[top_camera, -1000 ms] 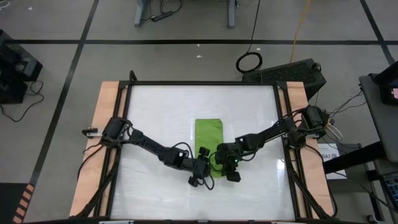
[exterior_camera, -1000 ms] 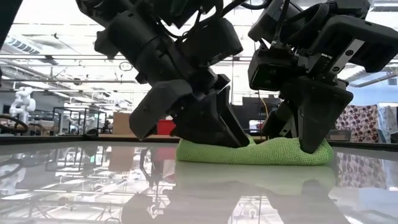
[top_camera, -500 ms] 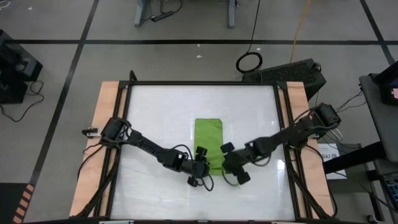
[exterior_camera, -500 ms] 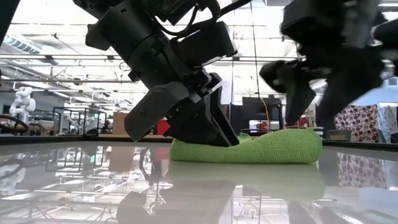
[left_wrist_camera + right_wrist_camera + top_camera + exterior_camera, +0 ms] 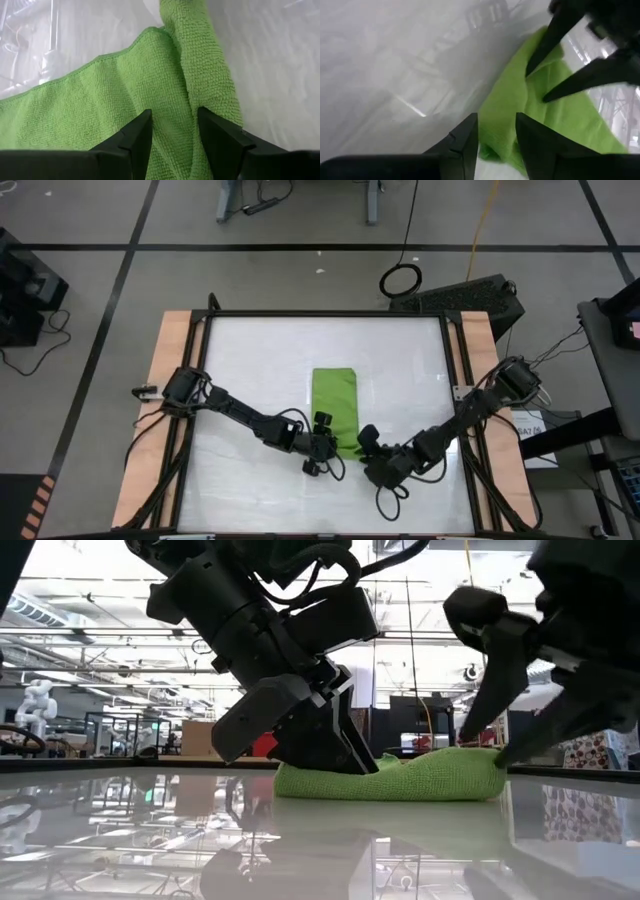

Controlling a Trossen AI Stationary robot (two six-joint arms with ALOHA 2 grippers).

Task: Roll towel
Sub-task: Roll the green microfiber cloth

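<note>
The lime-green towel (image 5: pixel 335 400) lies as a long strip in the middle of the table, with its near end bunched into a low hump (image 5: pixel 420 778). My left gripper (image 5: pixel 322 452) is at that near end, on its left side, part open over a ridge of the cloth (image 5: pixel 172 115). My right gripper (image 5: pixel 368 442) stands open just off the near right corner, nothing between its fingers (image 5: pixel 495 120). In the low view its fingertips (image 5: pixel 487 743) hang beside the hump's right end. Whether one of them brushes the cloth, I cannot tell. My left gripper rests its two parted fingers about a raised fold of the towel (image 5: pixel 176 107), at the near end's left part. The fingers (image 5: pixel 330 745) slant down onto it from the near left. The fold stands up between them; the rest of the towel lies flat on the table.
The white tabletop (image 5: pixel 260 360) lies bare around the towel, framed by wooden side rails (image 5: pixel 175 340). Both arms reach in low over the near half of the table. Beyond the far edge lie cables and a black box (image 5: pixel 480 298) on the floor.
My right gripper has opened and let go of the towel's near right end. It has rolled its wrist and risen a little. The hump's right end, pressed down before, now stands rounded and free. My left gripper stays part open.
</note>
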